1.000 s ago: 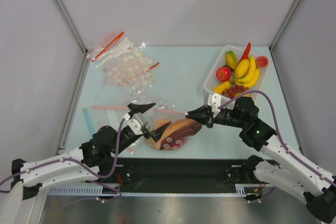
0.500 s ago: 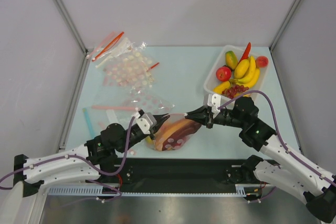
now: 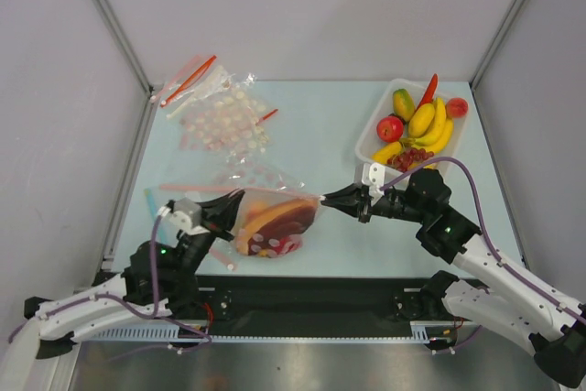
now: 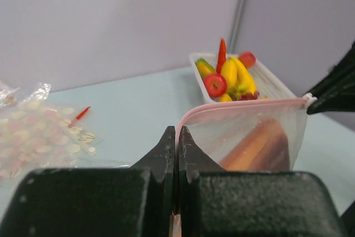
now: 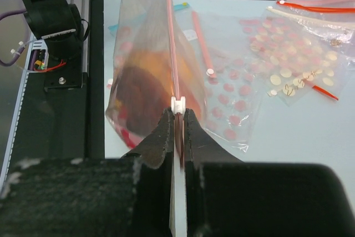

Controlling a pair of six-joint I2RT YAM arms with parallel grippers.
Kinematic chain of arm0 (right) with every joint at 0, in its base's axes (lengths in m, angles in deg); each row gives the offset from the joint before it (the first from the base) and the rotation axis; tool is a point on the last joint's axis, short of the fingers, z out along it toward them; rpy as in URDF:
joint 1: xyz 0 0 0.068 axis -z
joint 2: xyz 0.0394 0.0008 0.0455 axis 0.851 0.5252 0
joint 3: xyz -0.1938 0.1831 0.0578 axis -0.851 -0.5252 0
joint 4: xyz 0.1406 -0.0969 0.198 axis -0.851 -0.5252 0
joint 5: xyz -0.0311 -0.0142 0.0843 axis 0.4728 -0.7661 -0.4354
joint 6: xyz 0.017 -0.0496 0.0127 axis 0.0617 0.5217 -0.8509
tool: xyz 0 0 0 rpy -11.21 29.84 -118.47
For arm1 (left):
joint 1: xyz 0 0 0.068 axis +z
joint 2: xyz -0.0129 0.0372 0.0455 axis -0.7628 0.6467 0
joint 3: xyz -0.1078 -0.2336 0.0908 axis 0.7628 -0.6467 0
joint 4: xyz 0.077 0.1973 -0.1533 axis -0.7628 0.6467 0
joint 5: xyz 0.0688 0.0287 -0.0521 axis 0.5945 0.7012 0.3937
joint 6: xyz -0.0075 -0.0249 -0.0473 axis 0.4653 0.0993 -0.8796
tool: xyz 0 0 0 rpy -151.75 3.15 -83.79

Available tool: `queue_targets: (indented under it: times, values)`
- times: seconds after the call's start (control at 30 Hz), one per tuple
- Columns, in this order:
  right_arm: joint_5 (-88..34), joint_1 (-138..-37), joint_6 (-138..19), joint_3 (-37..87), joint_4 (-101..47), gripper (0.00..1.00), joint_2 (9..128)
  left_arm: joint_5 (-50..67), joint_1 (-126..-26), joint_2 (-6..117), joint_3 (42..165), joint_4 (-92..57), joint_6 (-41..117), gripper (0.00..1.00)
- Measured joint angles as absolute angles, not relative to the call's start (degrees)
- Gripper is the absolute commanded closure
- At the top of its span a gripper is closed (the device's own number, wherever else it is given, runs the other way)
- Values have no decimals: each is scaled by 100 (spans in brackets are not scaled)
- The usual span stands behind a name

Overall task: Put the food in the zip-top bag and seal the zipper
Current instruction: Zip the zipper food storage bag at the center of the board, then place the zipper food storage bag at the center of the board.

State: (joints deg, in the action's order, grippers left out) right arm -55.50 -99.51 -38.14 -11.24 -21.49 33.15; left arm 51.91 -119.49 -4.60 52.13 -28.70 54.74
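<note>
Left end effector [image 3: 234, 201] slid leftward, one zip-top bag [image 3: 275, 219] pinched

No legible text, label, brand, number or sign is showing in any of the three views. The dotted bags [image 3: 224, 121] lying at the far left of the table are carrying only a pattern of pale round dots, with no lettering among them.
</note>
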Motion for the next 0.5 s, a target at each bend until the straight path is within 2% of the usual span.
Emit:
queue_targets:
  times: [0.13,0.37,0.47,0.5]
  values:
    - [-5531,-9962,-3838,-1117,-2095,100,3324,5595,-11951,-1806,4671,-3095,5472,100]
    - [-5404,-9994,-3873,-1102,-2090,100,3331,5851,-11962,-1662,4518,-3237,5483,100]
    - [-5347,-9964,-3877,-1102,-2143,100,3324,5907,-11938,-1282,4630,-3364,5538,92]
    - [-5317,-9951,-3877,-1102,-2154,100,3317,5914,-11922,-1146,4689,-3397,5557,86]
